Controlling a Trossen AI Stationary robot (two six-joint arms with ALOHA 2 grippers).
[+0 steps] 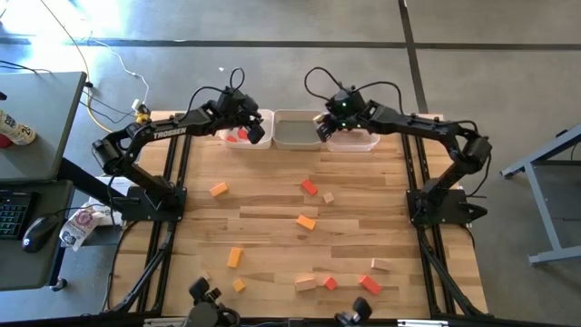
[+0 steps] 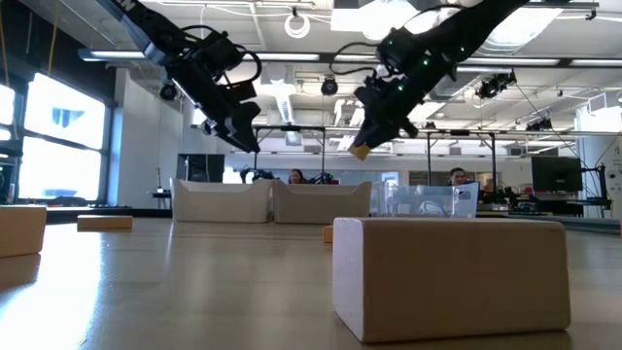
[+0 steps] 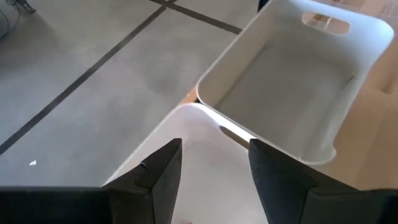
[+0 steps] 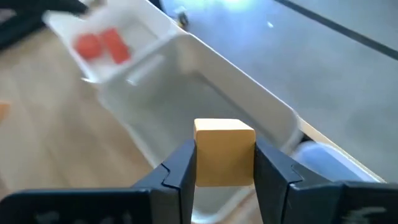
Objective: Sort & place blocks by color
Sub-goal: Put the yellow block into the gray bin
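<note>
Right gripper (image 4: 224,163) clamps an orange-yellow cube (image 4: 224,151) above the middle bin (image 1: 296,130), top centre. Release only once centred inside its walls. Left gripper (image 3: 213,171), fingers apart and empty, hovers over the left bin (image 1: 238,137).

A pale wooden counter (image 1: 272,227) is seen from above on a grey concrete floor (image 1: 508,82) crossed by dark lines. Three rectangular plastic bins are set in a row at the counter's far edge: a left bin (image 1: 238,141), a middle bin (image 1: 297,130) and a right bin (image 1: 354,142). To the left, a grey desk (image 1: 36,109) is seen, with a keyboard (image 1: 11,211) and a mouse (image 1: 38,232) beside it. A yellow plug (image 1: 142,113) lies near the counter's far left corner. In the low view, ceiling lights (image 2: 297,21), a bright window (image 2: 58,136) and two seated people (image 2: 457,178) are visible in the room behind
</note>
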